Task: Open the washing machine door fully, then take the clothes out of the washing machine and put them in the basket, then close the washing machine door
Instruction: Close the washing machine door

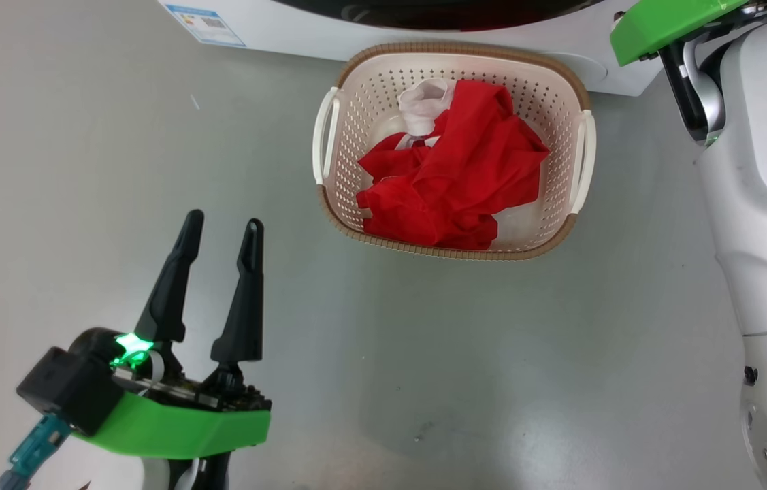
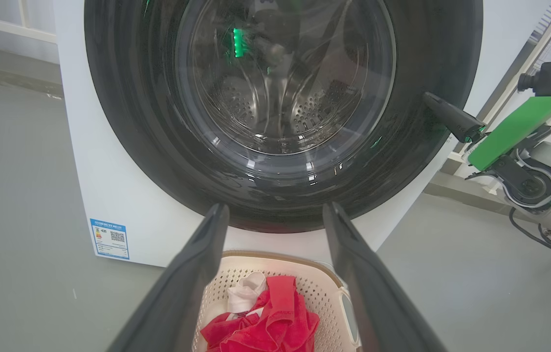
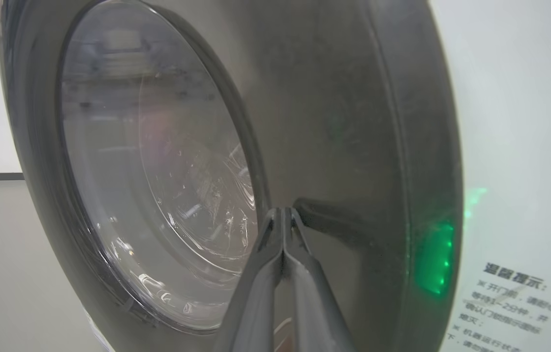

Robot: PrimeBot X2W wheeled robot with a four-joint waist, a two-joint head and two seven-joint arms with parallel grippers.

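head view, clothes [image 1: 454, 177] (one white) in basket [image 1: 451, 48], left claw [image 1: 223, 221] spread, right claw [image 3: 282, 213] pressed together

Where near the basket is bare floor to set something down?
Bare floor: left of the basket as far as the left gripper, and nearer the robot. Crowded: basket backs onto the washing machine, clothes heap inside it, right arm beside it.
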